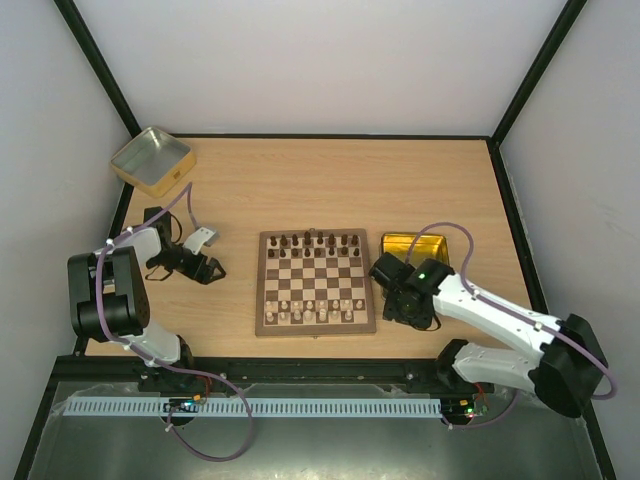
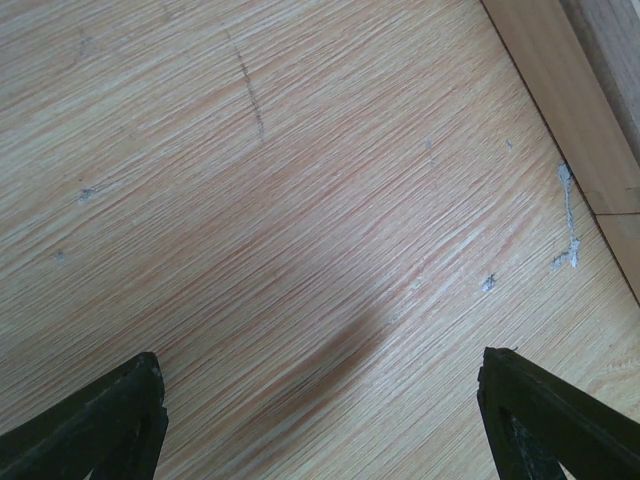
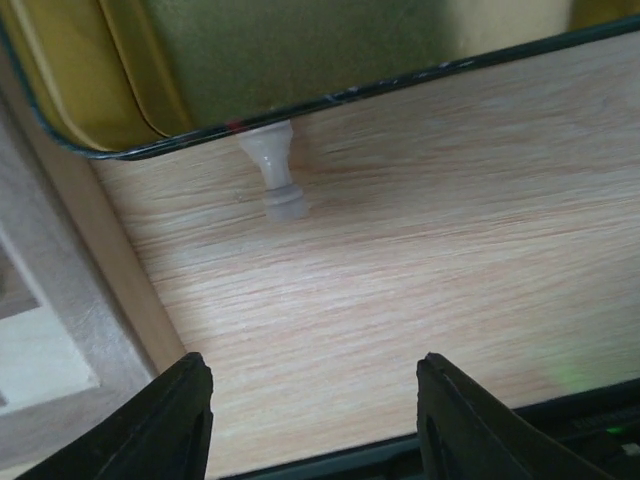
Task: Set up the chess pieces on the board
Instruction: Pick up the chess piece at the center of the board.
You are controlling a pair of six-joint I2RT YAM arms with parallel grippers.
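A: "Top view: which claw is nearer?"
B: "Right claw (image 1: 392, 275), sitting by the tin (image 1: 425, 243) beside the board (image 1: 317, 283); left claw (image 1: 208, 268) is resting well apart."
A: "Left wrist?"
B: "Spread, showing bare counter (image 2: 300, 200) and the board's edge."
A: "Right wrist?"
B: "Spread, empty; the piece (image 3: 272, 172) is lying ahead-left, touching the tin's rim, axis pointing roughly away."

One board (image 1: 316, 327) is showing. Two gold tins are showing – the far-left tin (image 1: 152, 160) and the right-hand tin (image 1: 405, 243). Two arms are showing, the left arm (image 1: 105, 295) and the right arm (image 1: 500, 320). Cream-white chessmen (image 1: 310, 312) and dark chessmen (image 1: 320, 242) are filling about two rows each – too small to count exactly. One lone cream-white piece (image 3: 278, 185) is sitting off the board.
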